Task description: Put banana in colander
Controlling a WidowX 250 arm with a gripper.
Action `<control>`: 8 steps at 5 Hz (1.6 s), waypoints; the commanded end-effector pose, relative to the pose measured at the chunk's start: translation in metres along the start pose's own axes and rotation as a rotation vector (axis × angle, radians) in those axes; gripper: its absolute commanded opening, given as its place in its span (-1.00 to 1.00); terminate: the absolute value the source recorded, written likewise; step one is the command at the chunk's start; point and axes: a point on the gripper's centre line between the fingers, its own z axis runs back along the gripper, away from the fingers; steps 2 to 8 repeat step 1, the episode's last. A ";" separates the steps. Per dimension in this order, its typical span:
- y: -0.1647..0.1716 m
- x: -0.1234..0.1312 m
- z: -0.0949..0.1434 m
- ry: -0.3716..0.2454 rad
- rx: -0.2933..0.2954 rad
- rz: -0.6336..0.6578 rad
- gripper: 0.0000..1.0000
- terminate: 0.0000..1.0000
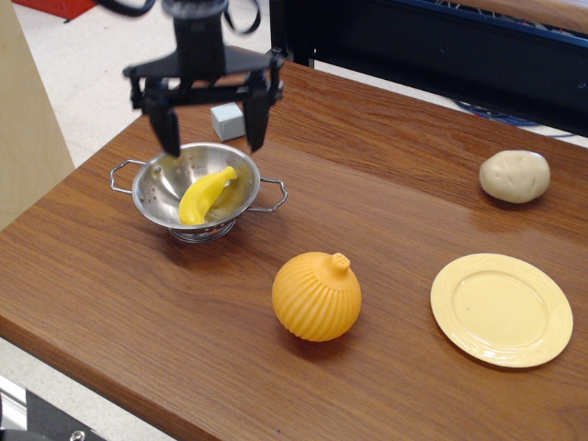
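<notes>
Near edge of the wooden surface [138, 312]: bare wood grain, nothing standing on it; a sliver of floor and a metal fitting show below the front edge.

Next back, centre: a ribbed orange onion-shaped toy [316, 296], upright, stub pointing up; to its right, well apart, a pale yellow plate [502, 310] with nothing on it; neither belongs to the task.

Middle left: the colander [156, 188], shiny steel, sitting level on its ring base, wire loop handles out to either side; the banana [206, 194] lies inside the bowl, slanted, lower end deep in the bowl, upper end resting toward the rim on the far right; it touches only the colander as far as can be seen.

Just above and behind: the gripper [210, 138], black, fingers spread wide apart, holding nothing; one fingertip hangs over the colander's left rim, the other over its far right rim; clear air between the fingers and the banana.

Farther back: a small pale grey block [227, 120] behind the gripper; a beige potato-like toy [514, 175] at far right; dark framework beyond the surface.

Judgement on progress: the placement looks done; banana in colander, released, at rest; what is left seems only to lift the arm clear without knocking the rim or handles.
</notes>
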 end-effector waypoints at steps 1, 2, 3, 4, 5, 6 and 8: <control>-0.005 0.008 0.020 -0.059 -0.029 -0.001 1.00 1.00; -0.005 0.008 0.020 -0.059 -0.029 -0.001 1.00 1.00; -0.005 0.008 0.020 -0.059 -0.029 -0.001 1.00 1.00; -0.005 0.008 0.020 -0.059 -0.029 -0.001 1.00 1.00; -0.005 0.008 0.020 -0.059 -0.029 -0.001 1.00 1.00; -0.005 0.008 0.020 -0.059 -0.029 -0.001 1.00 1.00; -0.005 0.008 0.020 -0.059 -0.029 -0.001 1.00 1.00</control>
